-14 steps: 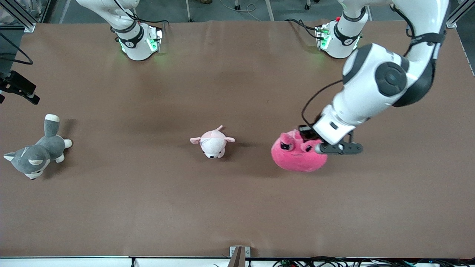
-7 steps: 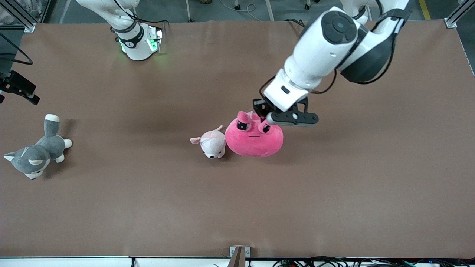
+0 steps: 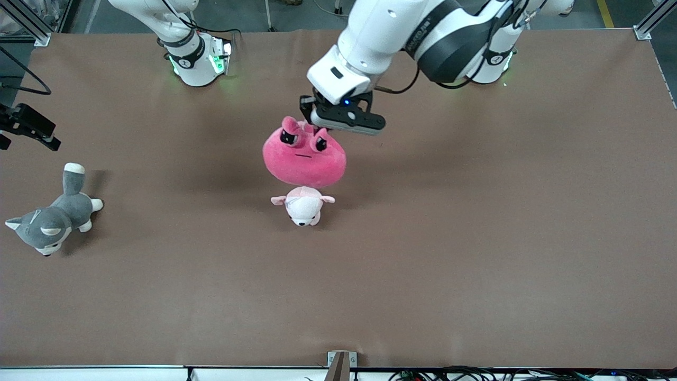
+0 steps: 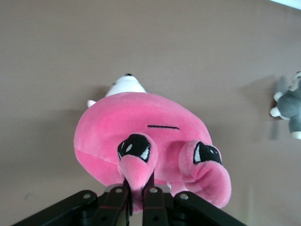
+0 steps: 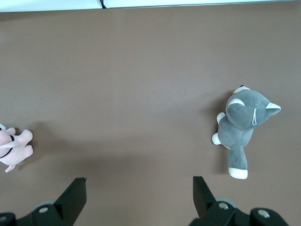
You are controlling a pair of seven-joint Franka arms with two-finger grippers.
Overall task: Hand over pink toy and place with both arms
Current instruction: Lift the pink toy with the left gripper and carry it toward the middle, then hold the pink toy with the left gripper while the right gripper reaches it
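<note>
The pink toy (image 3: pixel 304 156) hangs in the air over the middle of the table, face toward the front camera. It hangs just above the small pale pink plush (image 3: pixel 301 205). My left gripper (image 3: pixel 309 123) is shut on one of the bumps on top of the pink toy (image 4: pixel 146 141), and in the left wrist view the bump is pinched between the fingers (image 4: pixel 115 200). My right gripper (image 5: pixel 138 181) is open with nothing between its fingers, over bare table. The right arm (image 3: pixel 193 58) waits near its base, and its hand is at the left edge of the front view.
A grey-and-white plush dog (image 3: pixel 50 222) lies toward the right arm's end of the table. My right gripper juts in at that end's edge. The brown table (image 3: pixel 476 238) is bare toward the left arm's end.
The left arm has carried the pink toy from the left arm's end of the table to over the middle, lifting it above the pale pink plush. The right arm has not moved.
</note>
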